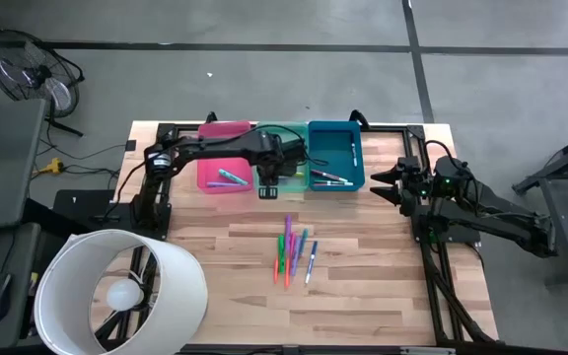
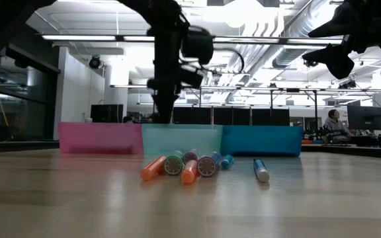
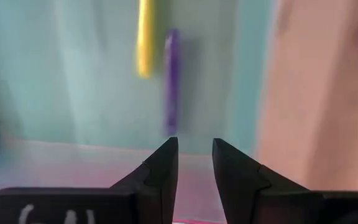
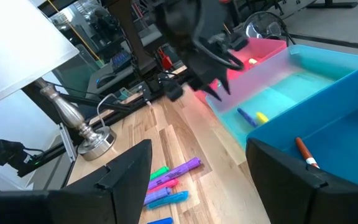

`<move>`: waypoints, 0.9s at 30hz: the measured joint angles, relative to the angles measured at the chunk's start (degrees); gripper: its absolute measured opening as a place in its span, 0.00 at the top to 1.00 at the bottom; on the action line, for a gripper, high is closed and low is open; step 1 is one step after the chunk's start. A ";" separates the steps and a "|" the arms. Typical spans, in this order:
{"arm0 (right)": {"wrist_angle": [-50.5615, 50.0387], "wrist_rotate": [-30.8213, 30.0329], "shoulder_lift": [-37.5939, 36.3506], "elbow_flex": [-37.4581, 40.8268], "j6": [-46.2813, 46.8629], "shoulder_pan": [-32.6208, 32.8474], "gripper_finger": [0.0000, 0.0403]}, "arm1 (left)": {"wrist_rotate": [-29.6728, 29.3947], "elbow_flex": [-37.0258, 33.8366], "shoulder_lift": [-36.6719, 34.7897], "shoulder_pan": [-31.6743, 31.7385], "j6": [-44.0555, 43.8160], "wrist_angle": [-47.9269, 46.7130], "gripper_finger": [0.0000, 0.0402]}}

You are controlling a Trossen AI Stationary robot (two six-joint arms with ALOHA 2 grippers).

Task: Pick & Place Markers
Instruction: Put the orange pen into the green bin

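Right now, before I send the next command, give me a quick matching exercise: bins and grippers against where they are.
Things:
1. pink bin
2. green bin
3. blue bin
4. right gripper

Places:
A. middle of the row, under the left gripper
B. right end of the row
C. off to the right of all bins
D. left end of the row

Pairs: 1-D, 2-A, 3-B, 4-C

free: lower table (image 1: 363, 306) bare | blocked: centre markers (image 1: 294, 251); top bins (image 1: 335, 153); lower-left lamp (image 1: 116, 291)

Pink bin (image 1: 223, 158), green bin (image 1: 286, 136), blue bin (image 1: 334, 150) side by side; lamp (image 1: 118, 292), fan (image 1: 30, 77) nearby.
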State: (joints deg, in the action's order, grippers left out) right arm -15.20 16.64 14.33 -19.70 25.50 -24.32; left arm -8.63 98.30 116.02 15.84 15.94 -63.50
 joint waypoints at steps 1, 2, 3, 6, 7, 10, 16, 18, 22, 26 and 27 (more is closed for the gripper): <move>-0.01 0.00 0.00 0.00 0.00 -0.02 0.38 | 1.47 0.04 -0.51 -0.40 -1.65 0.35 0.76; -0.01 0.00 0.01 0.00 0.00 0.00 0.38 | 3.03 0.04 -0.91 -0.90 -3.75 0.66 0.76; -0.02 0.00 0.00 0.00 0.00 -0.02 0.38 | 4.30 0.04 -1.29 -1.34 -6.10 0.62 0.76; -0.01 0.00 0.00 0.00 0.00 0.00 0.38 | 6.92 0.05 -2.07 -2.65 -13.43 1.42 0.76; -0.01 0.00 0.01 0.00 0.00 -0.01 0.38 | 7.98 0.06 -2.09 -3.04 -16.28 1.70 0.76; 0.00 0.00 0.00 0.00 0.00 -0.01 0.38 | 11.62 0.00 -2.26 -3.83 -23.70 2.35 0.76; -0.02 0.00 0.00 0.00 0.00 0.01 0.38 | 16.03 0.02 -2.50 -5.78 -34.54 4.52 0.70; -0.02 0.00 0.00 0.00 0.00 0.01 0.38 | 16.33 -0.07 -2.50 -6.34 -38.66 5.63 0.63; -0.02 0.00 0.00 0.00 0.00 -0.02 0.38 | 18.90 -0.09 -2.50 -7.69 -48.53 6.71 0.47; -0.02 0.00 0.00 0.00 0.00 0.00 0.38 | 18.91 -0.11 -2.50 -9.71 -57.30 6.32 0.36; -0.01 0.00 0.00 0.00 0.00 -0.02 0.38 | 18.60 -0.11 -2.50 -10.41 -59.31 6.30 0.36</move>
State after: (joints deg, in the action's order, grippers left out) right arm -15.21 16.64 14.33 -19.70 25.50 -24.34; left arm 9.96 98.19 113.51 5.43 -43.36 -57.21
